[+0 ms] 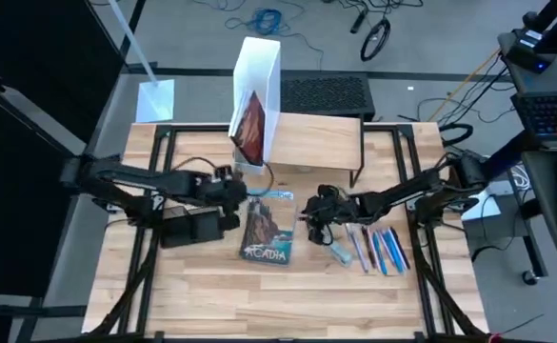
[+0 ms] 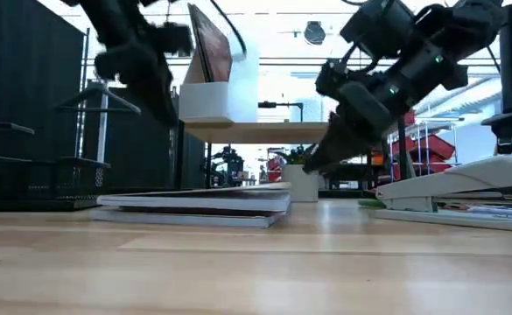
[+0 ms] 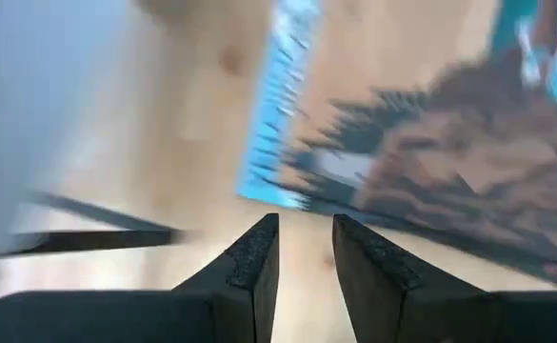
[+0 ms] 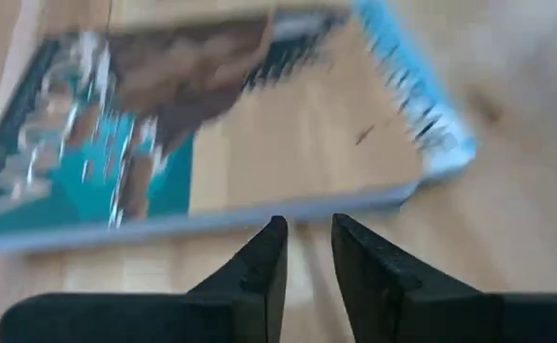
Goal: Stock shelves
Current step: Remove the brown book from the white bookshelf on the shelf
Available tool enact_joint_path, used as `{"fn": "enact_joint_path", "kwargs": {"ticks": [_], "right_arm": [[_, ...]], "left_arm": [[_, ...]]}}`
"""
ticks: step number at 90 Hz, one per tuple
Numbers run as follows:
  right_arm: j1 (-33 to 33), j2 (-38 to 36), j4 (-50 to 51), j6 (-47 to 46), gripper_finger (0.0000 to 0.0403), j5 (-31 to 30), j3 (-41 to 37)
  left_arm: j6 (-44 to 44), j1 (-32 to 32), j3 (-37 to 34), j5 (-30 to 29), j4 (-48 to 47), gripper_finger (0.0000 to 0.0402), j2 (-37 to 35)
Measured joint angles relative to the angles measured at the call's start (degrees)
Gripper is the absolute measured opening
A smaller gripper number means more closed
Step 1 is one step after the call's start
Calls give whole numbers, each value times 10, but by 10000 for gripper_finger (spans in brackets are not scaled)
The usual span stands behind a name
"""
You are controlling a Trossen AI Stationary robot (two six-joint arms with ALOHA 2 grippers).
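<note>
The shelves [image 1: 318, 141], a low light-wood riser on black legs, stand at the table's far middle. A white file box [image 1: 259, 90] with a red-brown book [image 1: 250, 129] in it stands on the riser's left end. A teal-and-brown book [image 1: 267, 231] lies flat on another at the table's middle; the low view shows this stack [image 2: 196, 202]. My left gripper [image 1: 234, 196] hovers just off the book's far left corner [image 3: 288, 181], narrowly open and empty. My right gripper [image 1: 313, 215] hangs by the book's right edge [image 4: 259, 224], also narrowly open and empty.
Several pens [image 1: 378, 250] and a small pale object [image 1: 342, 252] lie right of the book. A stapler [image 2: 462, 185] shows at the right in the low view. A black tray [image 1: 190, 227] sits under the left arm. Bare wood lies toward the near edge.
</note>
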State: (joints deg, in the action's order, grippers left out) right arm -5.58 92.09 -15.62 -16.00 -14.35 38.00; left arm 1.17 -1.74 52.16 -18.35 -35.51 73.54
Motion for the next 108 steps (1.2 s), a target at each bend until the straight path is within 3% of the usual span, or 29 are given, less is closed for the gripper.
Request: {"fn": "enact_joint_path", "kwargs": {"ticks": [15, 31, 50, 82, 108], "right_arm": [[0, 27, -84, -46, 70, -51, 0], [0, 83, -159, -95, 70, -54, 1], [0, 143, -226, -102, 70, -56, 0], [-2, 159, -249, -56, 70, -57, 0], [-2, 159, -244, -56, 70, -53, 0]], "left_arm": [[0, -15, 23, -109, 14, 88, -97], [-2, -14, 32, -194, 88, 88, -177], [-4, 8, 32, -199, 190, 101, -224], [-2, 25, 32, -183, 221, 218, -200], [-20, 25, 31, -252, 226, 225, -185]]}}
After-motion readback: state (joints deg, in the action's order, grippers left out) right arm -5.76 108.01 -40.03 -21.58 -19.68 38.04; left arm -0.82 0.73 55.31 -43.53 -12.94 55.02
